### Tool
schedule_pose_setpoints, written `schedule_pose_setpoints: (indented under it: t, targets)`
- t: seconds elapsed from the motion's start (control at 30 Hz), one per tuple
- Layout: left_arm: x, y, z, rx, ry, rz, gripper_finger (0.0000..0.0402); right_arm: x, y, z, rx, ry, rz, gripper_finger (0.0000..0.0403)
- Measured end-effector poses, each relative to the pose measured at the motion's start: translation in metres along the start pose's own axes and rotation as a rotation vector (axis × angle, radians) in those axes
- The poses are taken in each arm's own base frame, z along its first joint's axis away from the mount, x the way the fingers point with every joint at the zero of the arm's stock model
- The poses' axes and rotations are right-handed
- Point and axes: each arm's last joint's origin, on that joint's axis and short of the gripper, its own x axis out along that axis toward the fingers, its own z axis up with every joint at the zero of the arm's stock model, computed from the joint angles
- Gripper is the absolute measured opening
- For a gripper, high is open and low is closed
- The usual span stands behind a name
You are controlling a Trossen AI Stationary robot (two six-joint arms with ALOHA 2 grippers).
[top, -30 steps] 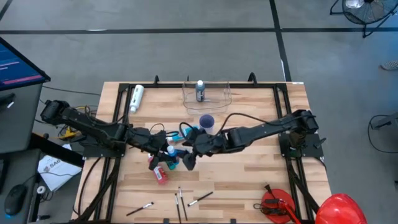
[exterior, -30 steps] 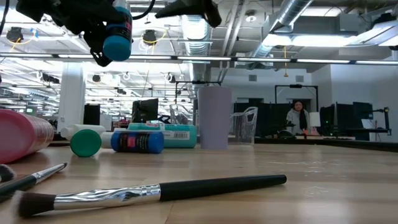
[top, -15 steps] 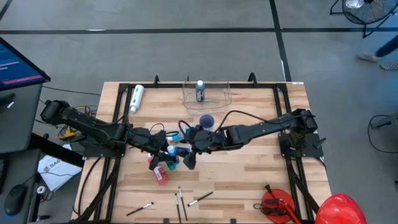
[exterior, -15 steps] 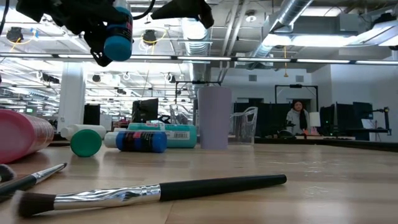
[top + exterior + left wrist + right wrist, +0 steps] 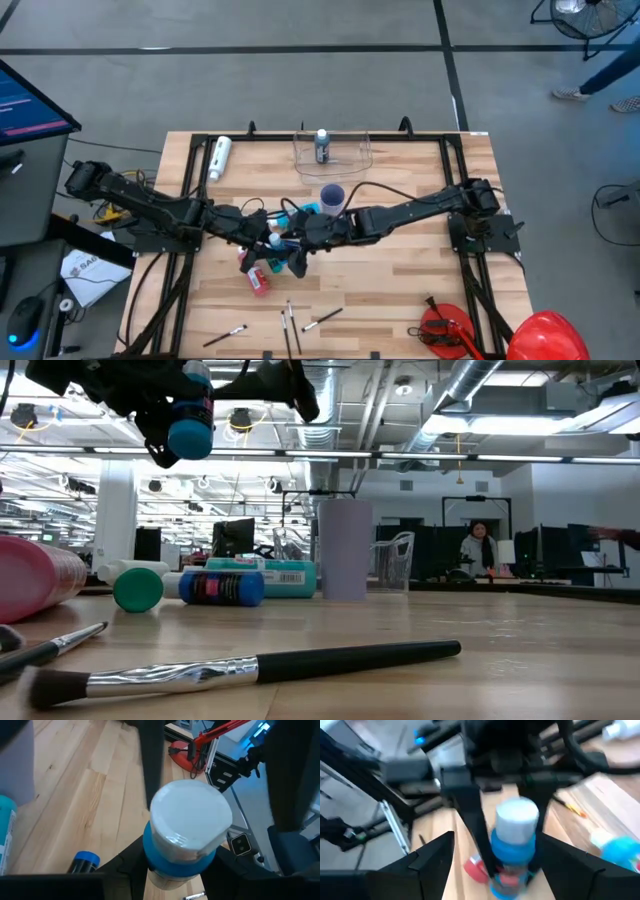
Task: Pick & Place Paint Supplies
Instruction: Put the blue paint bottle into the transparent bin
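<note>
left pincer is clamped on a blue bottle with a white cap, held up off the tabletop mid-table, cap end up. right pincer sits just beside it, fingers spread either side of the bottle in the right wrist view, not gripping anything; looks like a handover setup. main risk: both pincers crowd the same bottle, so if the right one closes off-centre or on the cap it could twist the bottle out of the left grip, and it would fall into the clutter right under it. second risk: finger-to-finger contact, since the dark fingers already overlap in the left wrist view. if the left lets go before the right has a firm hold, the bottle drops. below the pair lie a red bottle, a teal tube, a dark blue bottle and a green-capped one, all near each other, so a drop would scatter them. purple cup stands just behind the right arm's forearm and a swing back could clip it. clear tub at the far edge holds one bottle and has open room around it; path there is free above cup height. brushes lie near the front edge, well apart from the arms. right half of the tabletop is mostly bare wood, the best room for retreat. white tube lies at the far left, out of the way.
</note>
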Motion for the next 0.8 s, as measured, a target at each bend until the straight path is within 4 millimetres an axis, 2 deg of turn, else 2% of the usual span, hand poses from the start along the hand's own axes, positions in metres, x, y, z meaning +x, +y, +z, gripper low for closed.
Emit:
schedule_pose_setpoints:
  t: [0.8]
  targets:
    - [0.0,0.0,0.0,0.004,-0.005,-0.002,0.014,0.001,-0.012,0.012,0.026,-0.053,-0.007,0.027]
